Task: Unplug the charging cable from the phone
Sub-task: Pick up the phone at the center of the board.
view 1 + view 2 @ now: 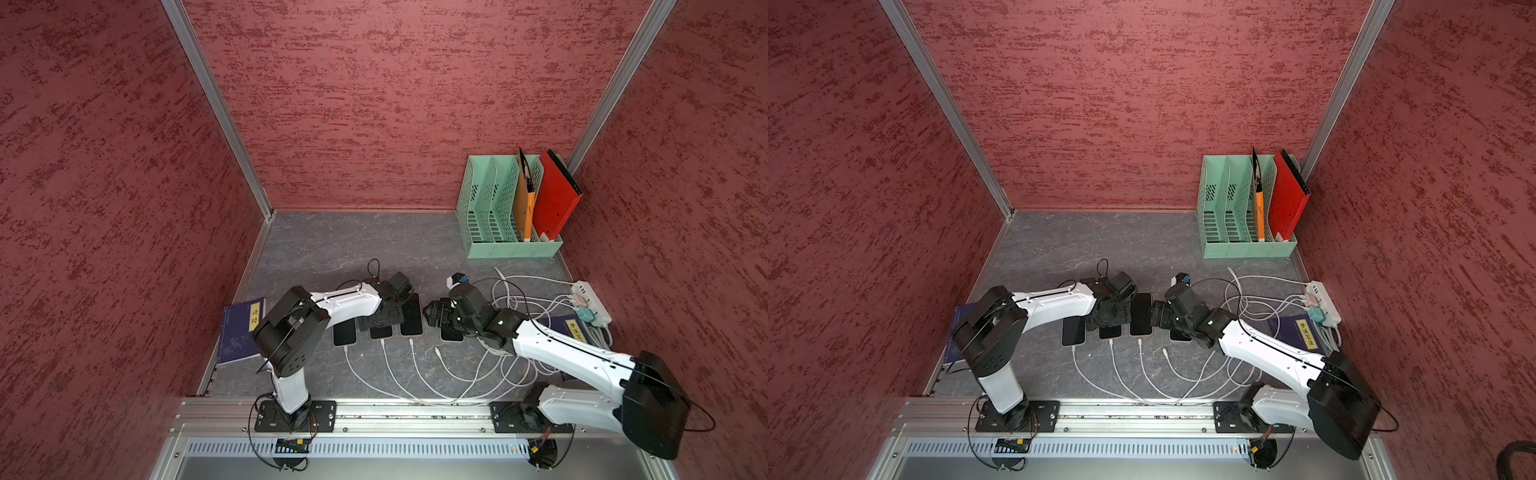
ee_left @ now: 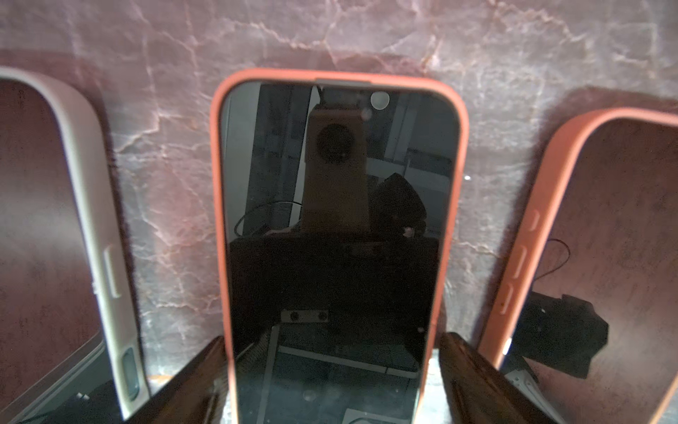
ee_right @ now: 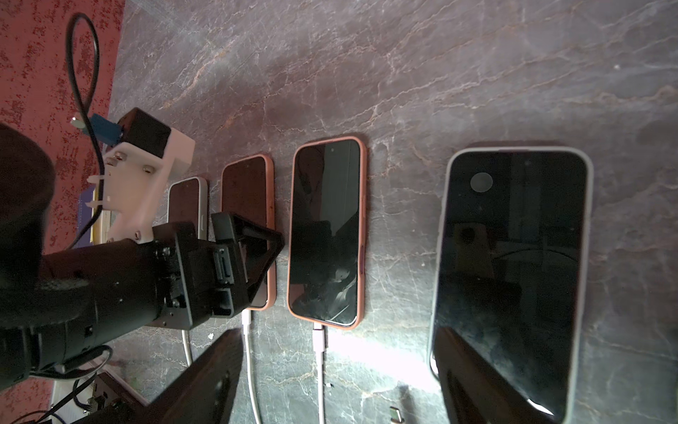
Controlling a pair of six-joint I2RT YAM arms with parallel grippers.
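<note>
as left tool (image 2: 332,339) straddles phone (image 2: 337,220), cable (image 3: 246,323) is plugged.

Both top views sit high up on the robots' base side, looking steeply down toward the back wall (image 1: 374,104). So you get the whole table (image 1: 332,241), the left arm (image 1: 345,305), the right arm (image 1: 561,353) and the file rack (image 1: 498,249) at once, near-identical framing in both. Left wrist cam is super close, low over the table, staring lengthwise along the orange-cased phone (image 2: 337,220) with a neighbour's edge either side. Right wrist cam hangs further back and catches the row of four phones (image 3: 326,227). That same orange-cased phone (image 3: 245,191) shows there too, partly under the left arm (image 3: 110,275).
</note>
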